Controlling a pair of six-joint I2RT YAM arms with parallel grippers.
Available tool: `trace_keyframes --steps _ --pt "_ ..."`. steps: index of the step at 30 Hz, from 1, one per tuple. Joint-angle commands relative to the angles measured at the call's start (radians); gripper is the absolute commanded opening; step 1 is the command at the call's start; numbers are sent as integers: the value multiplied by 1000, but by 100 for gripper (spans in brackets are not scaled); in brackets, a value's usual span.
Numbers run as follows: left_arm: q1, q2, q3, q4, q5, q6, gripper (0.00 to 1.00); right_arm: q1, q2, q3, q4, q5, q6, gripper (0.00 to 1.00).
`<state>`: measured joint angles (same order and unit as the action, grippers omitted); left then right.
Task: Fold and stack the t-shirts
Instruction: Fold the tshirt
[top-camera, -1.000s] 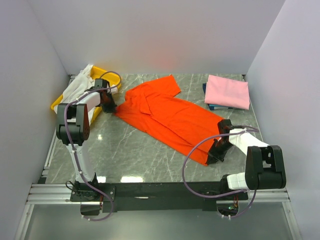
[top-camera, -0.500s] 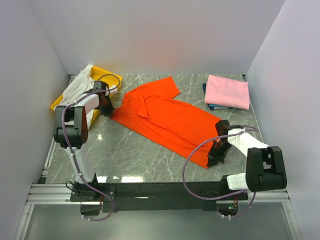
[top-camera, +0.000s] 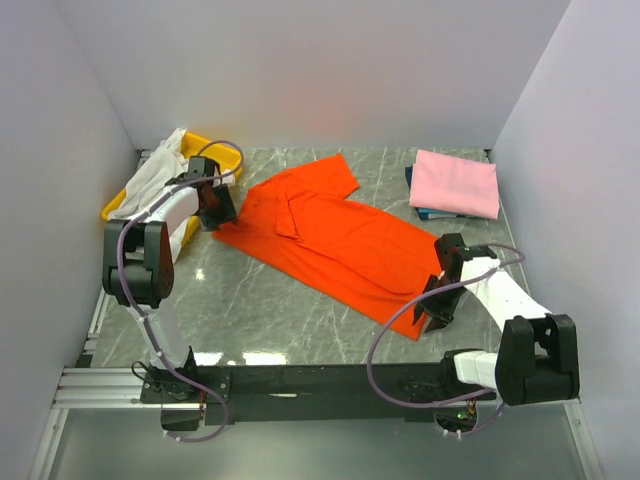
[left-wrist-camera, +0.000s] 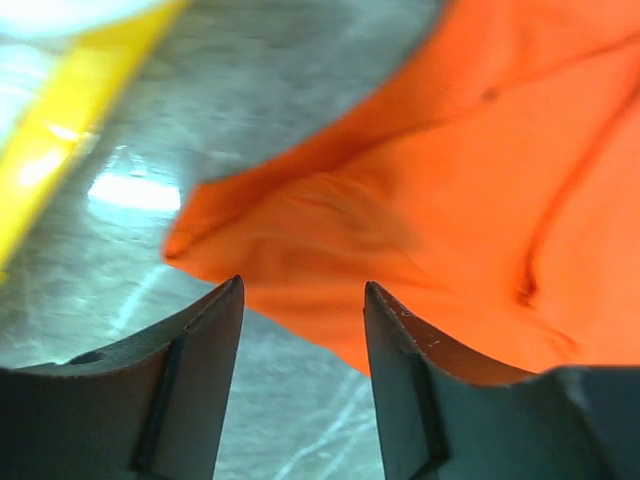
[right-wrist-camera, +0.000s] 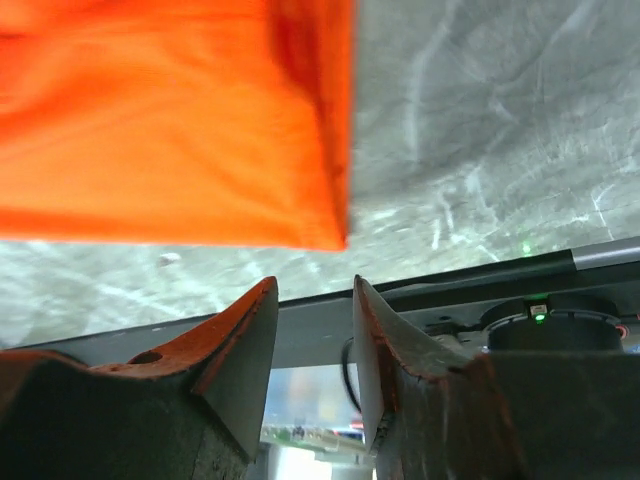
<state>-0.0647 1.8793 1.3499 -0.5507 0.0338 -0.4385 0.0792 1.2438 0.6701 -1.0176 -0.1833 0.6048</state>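
The bright orange-red t-shirt (top-camera: 340, 235) lies spread flat, slanting across the marble table from back left to front right. My left gripper (top-camera: 218, 208) sits at its left corner. In the left wrist view that gripper (left-wrist-camera: 303, 300) is open and empty, and the shirt's corner (left-wrist-camera: 300, 230) lies just beyond the fingertips. My right gripper (top-camera: 432, 305) is at the front right corner of the shirt. The right wrist view shows it (right-wrist-camera: 315, 290) open and empty too, with the cloth's corner (right-wrist-camera: 330, 225) slightly ahead. A folded pale pink t-shirt (top-camera: 456, 183) rests on a dark blue one (top-camera: 413, 178). A white t-shirt (top-camera: 160, 170) drapes over the tray.
The yellow plastic tray (top-camera: 228, 152) stands at the back left against the wall, close to my left gripper; its rim (left-wrist-camera: 50, 160) also shows in the left wrist view. White walls enclose three sides. A black rail (right-wrist-camera: 450, 280) runs along the table's front edge, near my right gripper.
Both grippers were shut on the orange shirt's corners and have opened and let go. The shirt has shifted slightly left and forward and now lies flat.
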Motion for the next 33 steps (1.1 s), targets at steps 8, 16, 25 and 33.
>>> trace_keyframes --steps 8,16,25,33 --pt "-80 -108 54 12 107 -52 60 11 14 166 80 -79 -19 44" --pt "-135 -17 63 90 253 -129 56 31 181 180 232 -136 -27 43" --pt "-188 86 103 101 276 -140 53 37 212 191 264 -150 -25 43" --pt "-215 133 120 115 259 -144 49 39 192 149 278 -156 -13 42"
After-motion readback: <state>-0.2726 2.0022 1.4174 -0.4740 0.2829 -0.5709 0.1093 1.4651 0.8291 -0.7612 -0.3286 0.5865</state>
